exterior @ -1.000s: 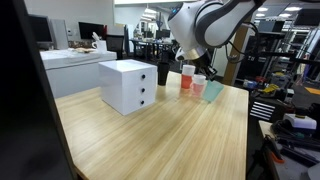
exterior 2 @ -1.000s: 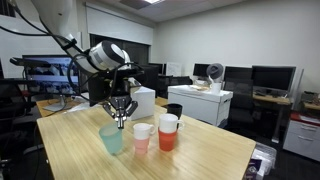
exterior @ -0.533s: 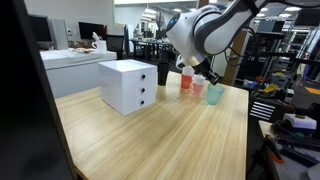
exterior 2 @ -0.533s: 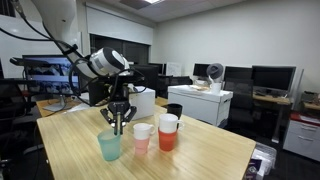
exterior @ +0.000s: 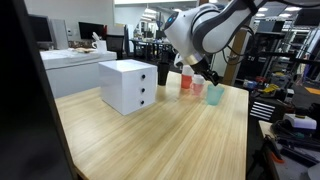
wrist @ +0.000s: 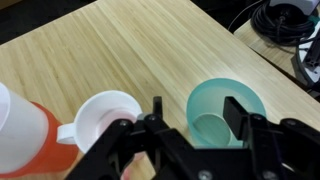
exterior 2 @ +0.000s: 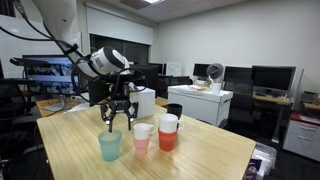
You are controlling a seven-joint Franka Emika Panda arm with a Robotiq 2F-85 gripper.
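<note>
A teal cup (exterior 2: 110, 146) stands upright on the wooden table (exterior 2: 60, 150), at the end of a row of cups. My gripper (exterior 2: 117, 118) hangs just above it, open, with nothing held. In the wrist view the gripper (wrist: 196, 110) has one finger over the teal cup (wrist: 226, 110) and the other between it and a white-rimmed pink cup (wrist: 105, 113). Beside that stands an orange cup (wrist: 25, 135) with a white cup stacked in it. In an exterior view the gripper (exterior: 204, 76) is over the teal cup (exterior: 213, 93).
A white drawer box (exterior: 128, 85) sits on the table behind the cups, with a black cup (exterior 2: 174, 111) beside it. The table edge lies close to the teal cup in the wrist view, with cables (wrist: 290, 20) beyond it. Desks and monitors surround the table.
The jaws were shut on the teal cup's rim a second ago and have opened. The cup now stands free on the table and the gripper has lowered slightly.
</note>
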